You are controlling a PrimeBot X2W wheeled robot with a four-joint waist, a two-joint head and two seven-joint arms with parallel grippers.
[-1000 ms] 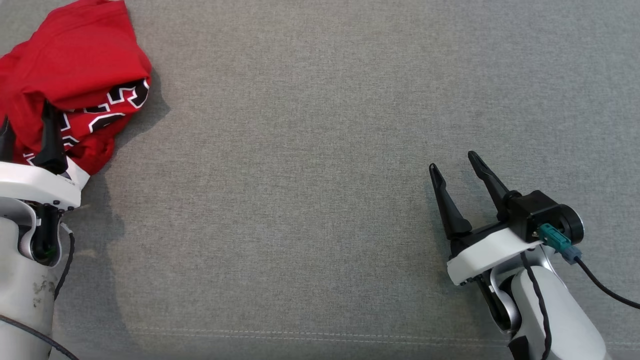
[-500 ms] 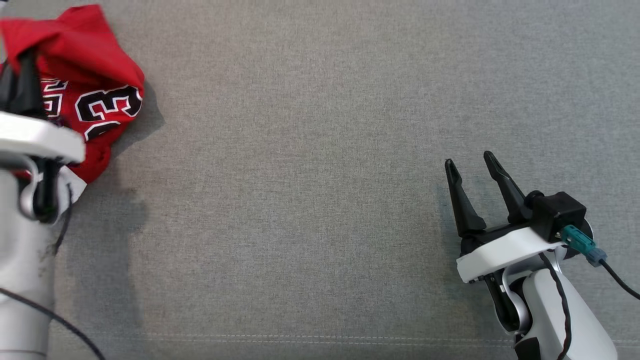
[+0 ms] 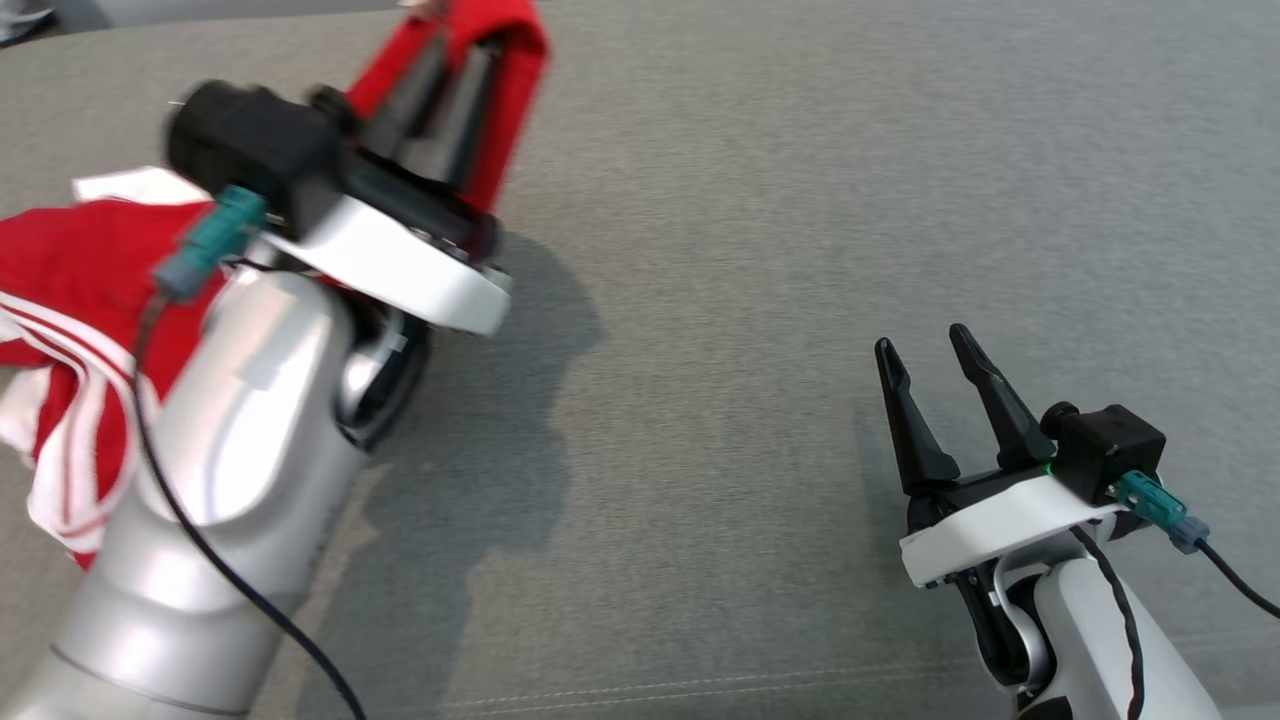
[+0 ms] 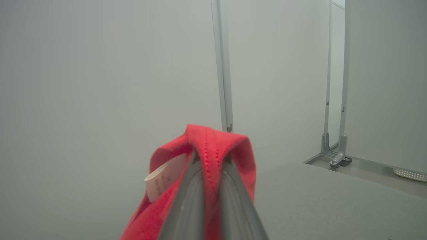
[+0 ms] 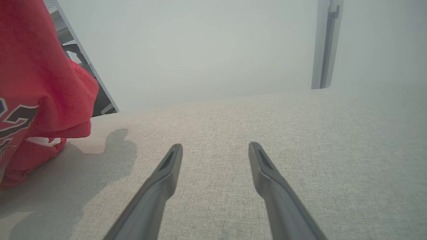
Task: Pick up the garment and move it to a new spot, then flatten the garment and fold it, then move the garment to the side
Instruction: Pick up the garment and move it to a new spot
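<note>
The garment [image 3: 60,290] is a red jersey with white stripes and black-and-white lettering. My left gripper [image 3: 455,45] is shut on a fold of it, raised above the grey surface at the upper left of the head view. In the left wrist view the red cloth [image 4: 213,146] drapes over the closed fingers, a white label beside them. The rest of the jersey hangs down behind my left forearm. My right gripper [image 3: 925,350] stands open at the lower right, empty, low over the surface. The right wrist view shows the hanging jersey [image 5: 36,76] at its left edge.
The grey fabric surface [image 3: 760,250] spreads wide between the two arms. A stitched seam [image 3: 640,688] runs near its front edge. Pale walls and metal posts [image 4: 223,66] stand beyond the surface.
My left gripper has closed on the jersey and lifted it up and to the right. The head camera has shifted. The right gripper has barely moved.
</note>
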